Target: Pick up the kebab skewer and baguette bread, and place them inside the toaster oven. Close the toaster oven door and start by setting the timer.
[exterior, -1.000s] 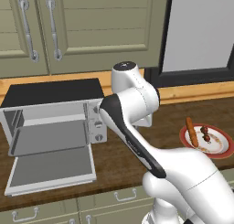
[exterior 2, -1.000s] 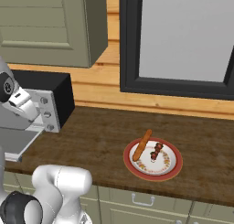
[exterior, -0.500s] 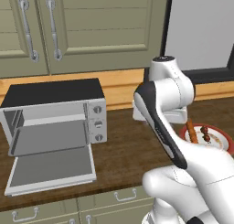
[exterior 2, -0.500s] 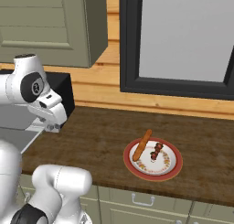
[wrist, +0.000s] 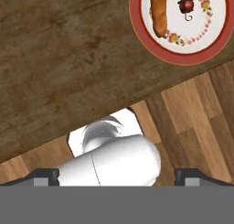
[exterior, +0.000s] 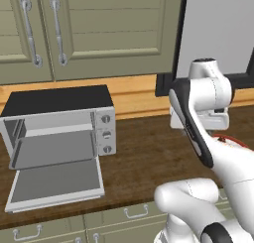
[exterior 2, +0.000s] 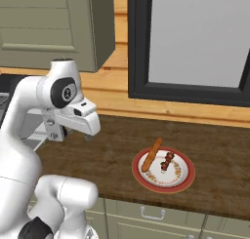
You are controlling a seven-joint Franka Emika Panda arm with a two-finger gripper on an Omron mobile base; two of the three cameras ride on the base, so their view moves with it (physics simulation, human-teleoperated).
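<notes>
Nearest, the white arm's two-finger gripper [wrist: 117, 177] hangs empty with jaws spread wide, probably high above the dark wooden counter [exterior 2: 112, 155]. The reach toward the red-rimmed plate [exterior 2: 185, 177] is in hand; next it must descend over the short dark-chunked kebab skewer [exterior 2: 167, 161] beside the long orange-brown baguette bread [exterior 2: 152, 154]. Far left, the boxy silver toaster oven [exterior: 59, 123] waits, its grey drop-down door [exterior: 54, 183] lowered, under olive cabinets [exterior: 89, 33].

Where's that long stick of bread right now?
The baguette bread lies on the red-rimmed plate on the wooden counter, just left of the kebab skewer, below the dark-framed window in the right base view.
</notes>
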